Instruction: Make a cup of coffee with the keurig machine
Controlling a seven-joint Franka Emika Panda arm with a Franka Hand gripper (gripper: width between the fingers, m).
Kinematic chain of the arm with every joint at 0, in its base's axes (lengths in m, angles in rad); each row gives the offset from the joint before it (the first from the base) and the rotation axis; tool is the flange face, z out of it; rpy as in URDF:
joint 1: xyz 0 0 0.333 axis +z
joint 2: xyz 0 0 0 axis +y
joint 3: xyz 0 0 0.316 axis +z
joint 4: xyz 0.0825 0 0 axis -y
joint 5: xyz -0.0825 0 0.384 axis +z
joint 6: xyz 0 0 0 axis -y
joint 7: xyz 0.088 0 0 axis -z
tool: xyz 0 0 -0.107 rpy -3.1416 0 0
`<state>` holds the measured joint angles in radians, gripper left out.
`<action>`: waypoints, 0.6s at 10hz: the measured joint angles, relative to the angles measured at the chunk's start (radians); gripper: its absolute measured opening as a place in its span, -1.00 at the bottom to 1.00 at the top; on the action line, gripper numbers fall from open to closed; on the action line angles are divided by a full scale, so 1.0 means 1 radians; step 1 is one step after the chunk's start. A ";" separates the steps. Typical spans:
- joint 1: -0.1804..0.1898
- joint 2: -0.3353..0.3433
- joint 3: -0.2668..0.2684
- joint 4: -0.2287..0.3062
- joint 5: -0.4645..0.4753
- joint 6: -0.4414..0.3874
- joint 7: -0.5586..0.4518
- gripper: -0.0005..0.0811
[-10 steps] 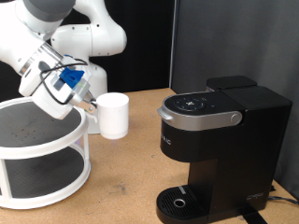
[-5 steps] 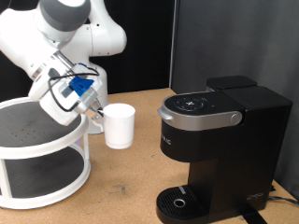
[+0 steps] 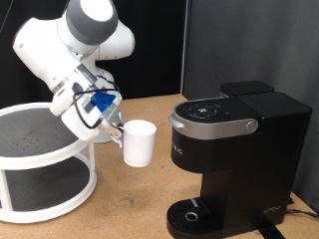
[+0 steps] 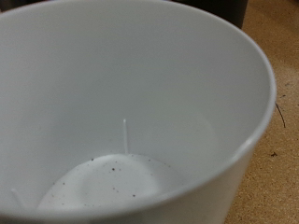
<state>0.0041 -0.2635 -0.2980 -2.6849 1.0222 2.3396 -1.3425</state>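
While hand (image 3: 119, 130) holds it, cup (image 3: 139, 142) upright, mouth up

In the exterior view, the hand (image 3: 117, 129) carries the cup (image 3: 139, 142) above the surface (image 3: 140, 204), in a gap between two obstacles. Just to the exterior view's left stands a white two-tier round shelf (image 3: 45, 159), its upper rim close beside the hand. To the right the keurig machine (image 3: 231, 159) rises tall, its lid closed, its silver-trimmed front near the cup but apart from it. Below the cup the brown surface lies open toward the bottom edge. The machine's round drip base (image 3: 191, 214) sits under its overhanging head, with open space between. The wrist view is filled by the cup's inside (image 4: 131, 121).
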 joint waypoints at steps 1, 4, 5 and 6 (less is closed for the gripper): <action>0.006 0.004 0.005 -0.009 0.015 0.017 -0.013 -0.82; 0.026 0.034 0.027 -0.032 0.061 0.090 -0.055 -0.82; 0.033 0.051 0.032 -0.035 0.077 0.108 -0.073 -0.82; 0.039 0.071 0.037 -0.036 0.092 0.123 -0.095 -0.82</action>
<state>0.0433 -0.1922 -0.2606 -2.7206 1.1144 2.4623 -1.4371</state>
